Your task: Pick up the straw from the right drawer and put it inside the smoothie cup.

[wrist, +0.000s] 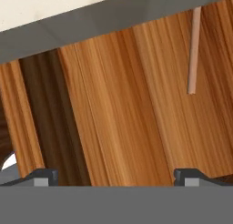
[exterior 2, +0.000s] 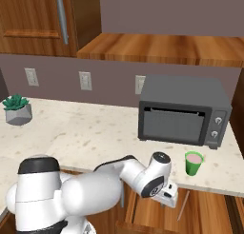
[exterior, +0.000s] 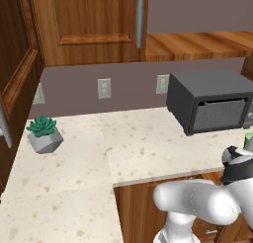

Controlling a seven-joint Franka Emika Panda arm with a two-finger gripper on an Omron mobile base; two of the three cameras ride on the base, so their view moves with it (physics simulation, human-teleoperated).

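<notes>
Early stage: thin pale pink straw (wrist: 194, 50) lies ungrasped on the open wooden right drawer (wrist: 136, 104) floor at gripper's (wrist: 116, 175) 1 o'clock, jaws spread empty; green smoothie cup (exterior 2: 193, 163) on speckled counter (exterior 2: 95, 133) awaits it.

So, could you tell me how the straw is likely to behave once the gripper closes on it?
The straw is a thin, pale, round stick lying flat on the drawer floor, so it probably rolls if nudged. It looks very light. The open gripper may pinch it off-centre.
</notes>
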